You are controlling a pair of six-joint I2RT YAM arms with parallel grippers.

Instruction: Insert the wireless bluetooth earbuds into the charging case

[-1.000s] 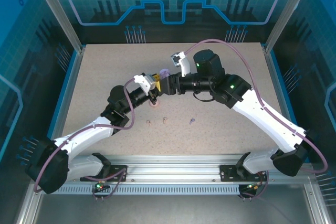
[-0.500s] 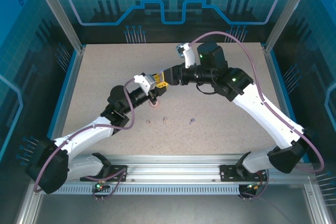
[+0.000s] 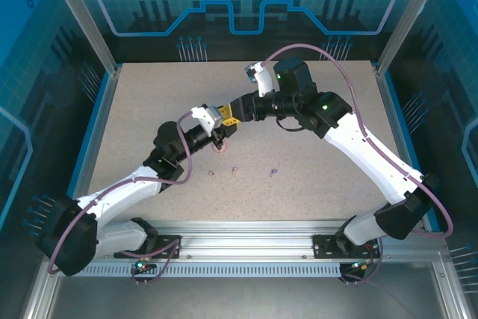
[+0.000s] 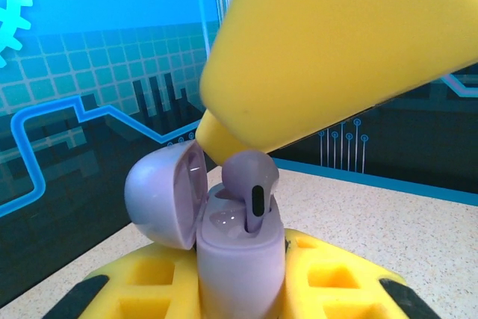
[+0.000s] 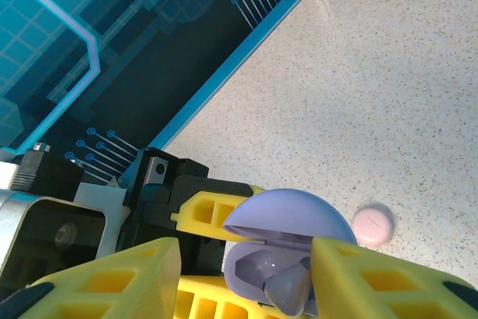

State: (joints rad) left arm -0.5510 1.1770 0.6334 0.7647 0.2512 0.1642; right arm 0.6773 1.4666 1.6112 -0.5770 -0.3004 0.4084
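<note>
As our left gripper pinches the purple charging case upright w/ its lid swung open, our right gripper hangs over it, jaws spread apart. One purple earbud sits partly in the case, a yellow right finger touching its top. A round pink case lies just beside on the speckled tabletop. Nearer the arm bases we see 3 loose buds: pale bud, 2nd pale bud, purple bud.
</note>
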